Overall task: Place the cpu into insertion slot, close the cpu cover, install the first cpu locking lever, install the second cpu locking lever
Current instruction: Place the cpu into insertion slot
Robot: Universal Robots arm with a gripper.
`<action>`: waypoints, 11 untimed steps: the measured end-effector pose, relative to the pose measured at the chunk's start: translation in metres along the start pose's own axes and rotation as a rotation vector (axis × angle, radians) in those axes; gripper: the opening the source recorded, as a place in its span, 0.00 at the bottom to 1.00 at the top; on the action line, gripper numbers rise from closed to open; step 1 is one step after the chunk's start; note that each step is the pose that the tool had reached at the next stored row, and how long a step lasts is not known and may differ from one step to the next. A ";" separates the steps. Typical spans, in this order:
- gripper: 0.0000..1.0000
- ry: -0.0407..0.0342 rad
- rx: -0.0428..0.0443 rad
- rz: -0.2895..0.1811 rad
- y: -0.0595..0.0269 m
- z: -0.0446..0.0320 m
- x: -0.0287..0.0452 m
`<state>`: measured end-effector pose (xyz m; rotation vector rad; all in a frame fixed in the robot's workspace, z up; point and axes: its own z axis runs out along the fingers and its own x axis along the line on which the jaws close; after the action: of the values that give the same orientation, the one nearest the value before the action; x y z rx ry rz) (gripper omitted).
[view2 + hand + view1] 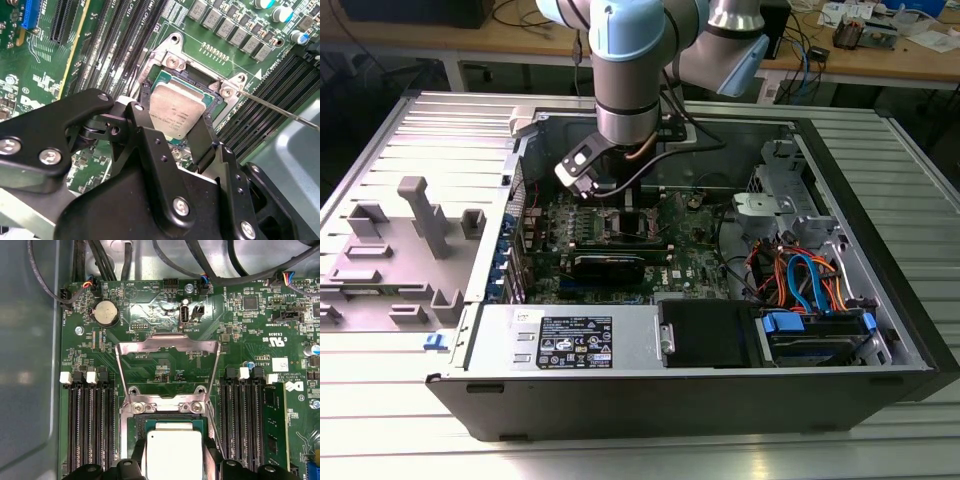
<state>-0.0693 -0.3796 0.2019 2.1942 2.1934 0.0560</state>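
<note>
Memory slots flank the insertion slot, the cpu cover stands open beyond the gripper, which pinches the cpu between its fingers.

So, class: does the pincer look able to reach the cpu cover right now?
Probably: the cpu cover stands open with nothing over it, but the pincer is clamped on the cpu.

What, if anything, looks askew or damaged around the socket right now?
Nothing stands out. The cpu is gripped squarely by the end effector at the insertion slot, edges in line with its frame. The cpu cover stands flipped open, unbent. I cannot tell whether the chip is fully seated.
</note>
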 end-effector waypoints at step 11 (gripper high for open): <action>0.54 0.0264 0.0001 -0.014 0.0001 0.0023 0.0019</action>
<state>-0.0691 -0.3777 0.1996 2.1910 2.2219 0.0850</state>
